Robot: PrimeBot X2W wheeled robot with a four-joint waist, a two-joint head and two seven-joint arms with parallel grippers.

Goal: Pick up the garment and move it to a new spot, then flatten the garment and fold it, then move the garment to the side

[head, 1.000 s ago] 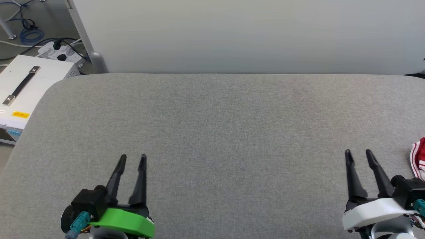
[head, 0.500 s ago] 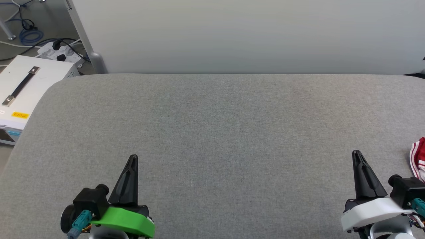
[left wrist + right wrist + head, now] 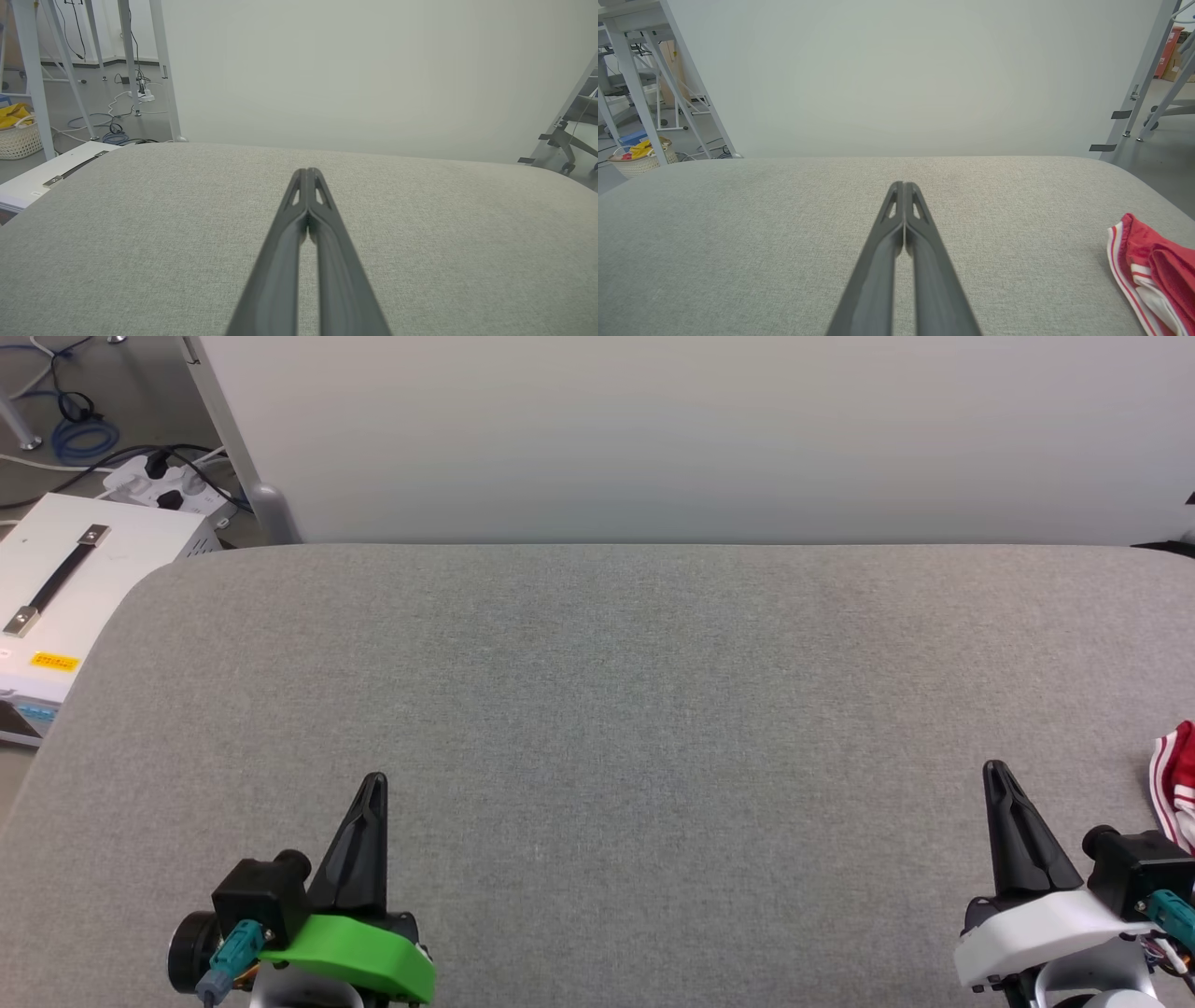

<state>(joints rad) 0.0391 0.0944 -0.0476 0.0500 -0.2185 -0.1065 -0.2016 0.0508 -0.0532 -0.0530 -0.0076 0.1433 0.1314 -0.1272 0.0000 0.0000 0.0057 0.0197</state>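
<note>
The red garment (image 3: 1178, 782) with red-and-white striped trim lies bunched at the right edge of the grey table (image 3: 616, 672), mostly cut off by the head view's border. In the right wrist view the garment (image 3: 1153, 266) sits to the right of my fingers, apart from them. My right gripper (image 3: 995, 772) hovers at the table's front right, shut with nothing in it, a short way left of the garment. At the front left my left gripper (image 3: 374, 782) is also shut and holds nothing. The shut fingertips show in the left wrist view (image 3: 308, 171) and the right wrist view (image 3: 904, 185).
A pale wall panel (image 3: 691, 439) rises behind the table's far edge. Off the table's left side stands a white case (image 3: 65, 588) with a black handle, with a power strip (image 3: 159, 481) and cables on the floor behind it. A basket (image 3: 640, 158) sits on the floor far left.
Both grippers have gone from open to shut, with nothing between their fingers. The arms have barely shifted and the garment has stayed at the right edge.
</note>
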